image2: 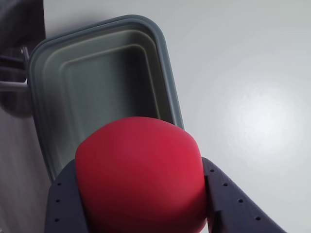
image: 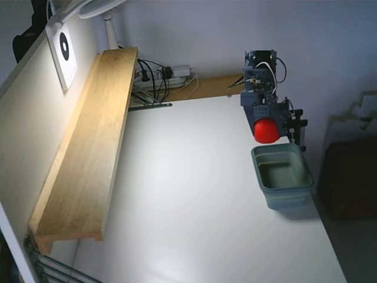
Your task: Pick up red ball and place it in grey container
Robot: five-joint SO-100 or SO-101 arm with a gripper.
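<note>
Hand (image: 266, 133) clamped on the red ball (image: 265, 130), held in the air above the far end of the grey container (image: 283, 175) in fixed view. In wrist view the ball (image2: 141, 174) fills the lower frame, dark perforated fingers (image2: 228, 199) pressed vs. both its sides, hand (image2: 138, 213) spread just to ball width. Container (image2: 48, 77) sits right below/behind the ball, interior bare as far as seen; near part hidden by ball. Tub stands upright on the white bench (image: 194, 200), near its right edge in fixed view. Wooden shelf (image: 88, 147) runs along the left wall, well apart. Cables & power strip (image: 168, 73) at bench's far end.
</note>
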